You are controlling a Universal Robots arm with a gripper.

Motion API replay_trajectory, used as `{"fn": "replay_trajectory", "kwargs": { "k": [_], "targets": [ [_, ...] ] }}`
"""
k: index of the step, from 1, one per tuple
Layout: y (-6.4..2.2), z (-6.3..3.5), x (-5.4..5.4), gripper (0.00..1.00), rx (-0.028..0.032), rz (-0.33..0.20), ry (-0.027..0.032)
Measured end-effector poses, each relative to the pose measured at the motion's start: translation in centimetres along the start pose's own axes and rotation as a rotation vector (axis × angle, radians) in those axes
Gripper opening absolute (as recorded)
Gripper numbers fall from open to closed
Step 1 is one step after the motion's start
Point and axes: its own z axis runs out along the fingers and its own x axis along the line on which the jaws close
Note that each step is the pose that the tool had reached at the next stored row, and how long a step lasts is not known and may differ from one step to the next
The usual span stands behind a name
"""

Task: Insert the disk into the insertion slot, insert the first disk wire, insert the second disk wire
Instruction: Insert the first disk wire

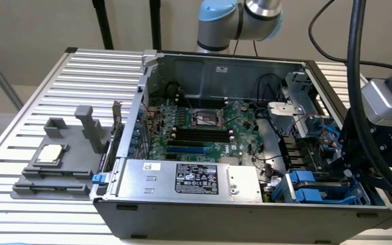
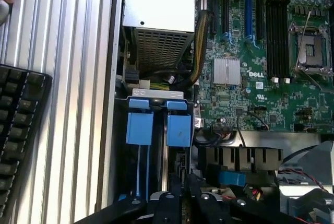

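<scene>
Two bright blue clips (image 2: 178, 130) front blue-grey plastic drive cage (image 2: 156, 94); black fingers (image 2: 173, 195) just beside clips, nearly closed, held thing unclear.

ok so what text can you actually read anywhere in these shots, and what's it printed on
"DELL": white print on the green motherboard, beside the silver heatsink.
Too small to read: the black label on the silver box.
Too small to read: the white sticker on the case's back wall.
No legible legends: the keyboard keys.
</scene>
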Motion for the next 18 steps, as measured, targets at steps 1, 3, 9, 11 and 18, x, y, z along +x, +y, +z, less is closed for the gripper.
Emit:
{"fn": "replay_trajectory", "kwargs": {
  "k": [1,3,9,11,18],
  "targets": [
    [0.05,0.00,-0.05,0.16,0.0000,0.001,0.0005],
    [0.28,0.07,-0.12,0.16,0.0019,0.003,0.0003],
    [0.83,0.19,-0.12,0.16,0.0165,0.023,-0.0017],
    [0.84,0.20,-0.13,0.16,0.0225,0.040,-0.0034],
    [0.82,0.36,-0.13,0.16,0.0373,0.079,-0.0047]
  ]
}}
